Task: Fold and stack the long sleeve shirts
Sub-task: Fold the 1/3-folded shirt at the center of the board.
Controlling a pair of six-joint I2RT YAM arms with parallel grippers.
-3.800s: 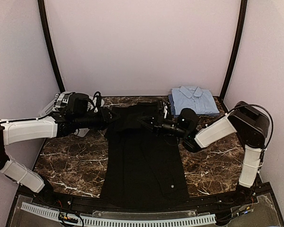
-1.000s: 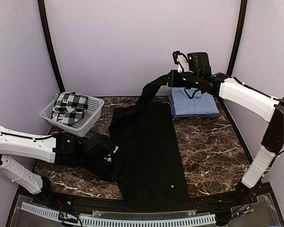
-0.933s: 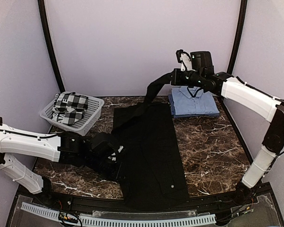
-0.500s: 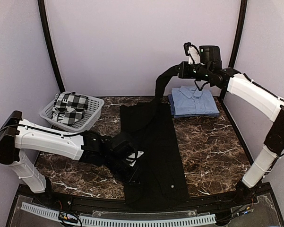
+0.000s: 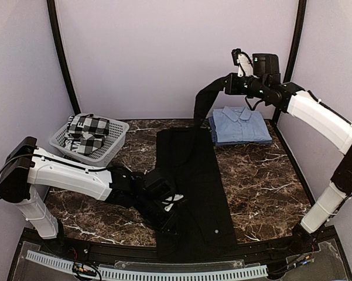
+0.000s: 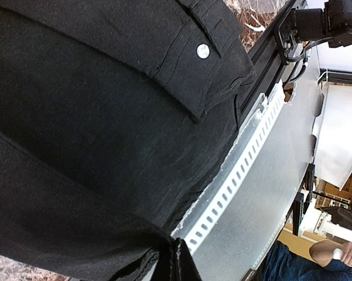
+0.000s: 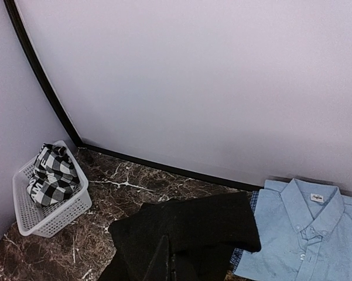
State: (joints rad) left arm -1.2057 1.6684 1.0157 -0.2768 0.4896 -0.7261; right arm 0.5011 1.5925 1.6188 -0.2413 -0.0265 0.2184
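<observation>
Clamping the plain black cloth shirt (image 5: 194, 170): right gripper (image 5: 226, 82) high above the far edge of the bench (image 5: 260, 175), left gripper (image 5: 171, 206) by its near edge.

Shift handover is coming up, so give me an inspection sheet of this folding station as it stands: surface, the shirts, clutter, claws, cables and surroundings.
Surface: dark marble table, bare on its right side.
Job's things: black shirt laid lengthwise down the middle, one part lifted toward the far right; light blue shirt folded at the far right corner.
Clutter: white basket at far left holding checked cloth.
Claws: left claw shut on the black shirt's near left edge; right claw shut on its raised part.
Cables: black cable loop hanging under the right wrist.
Surroundings: plain pale walls, black corner posts, perforated white rail along the near edge.
</observation>
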